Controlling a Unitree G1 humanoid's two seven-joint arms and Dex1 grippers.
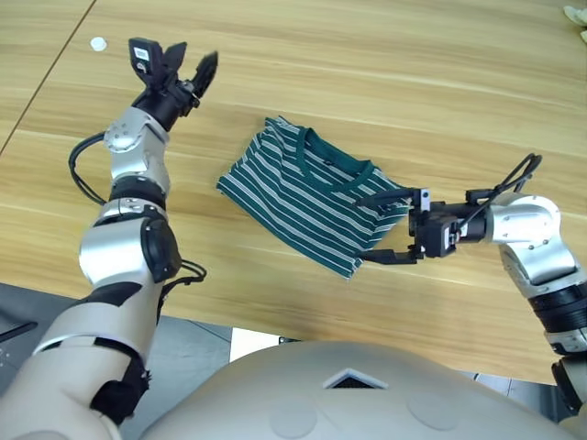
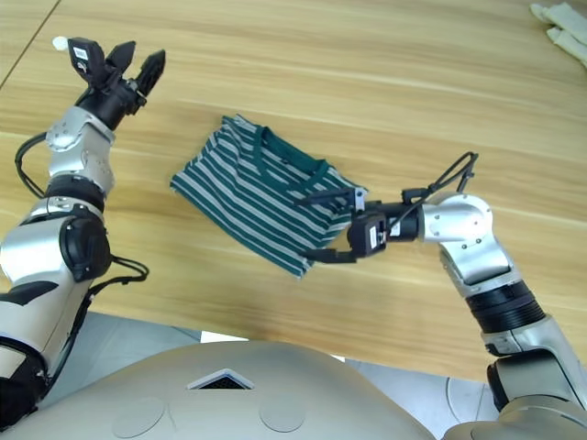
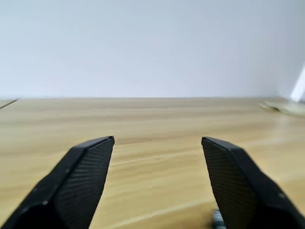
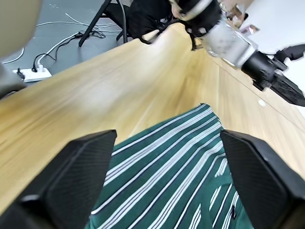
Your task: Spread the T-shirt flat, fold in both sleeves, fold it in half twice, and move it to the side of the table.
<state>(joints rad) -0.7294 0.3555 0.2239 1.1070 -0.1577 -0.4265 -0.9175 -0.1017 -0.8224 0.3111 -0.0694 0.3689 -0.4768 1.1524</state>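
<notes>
Wide apart and clasping nothing: fingers (image 4: 71, 186) of the right gripper (image 1: 367, 227), one on either side of the right-hand short end of the T-shirt (image 1: 293, 188). Whether touching the cloth or just above it, impossible to tell.

T-shirt mid-counter (image 1: 413, 82), a compact striped rectangle with the collar up. Long axis slanting from far left to near right, straight toward those fingers.

Right forearm low and level over the wood, elbow bent, aimed leftward along that axis; plainly the nearer arm.

Left gripper (image 1: 191, 64) likewise released, out at the far left with the arm stretched forward, pointing away across the wood, well apart from the cloth.

Folding seemingly done. Probably next: closing on that end and shifting the bundle sideways, at some risk of the layers slipping open.
</notes>
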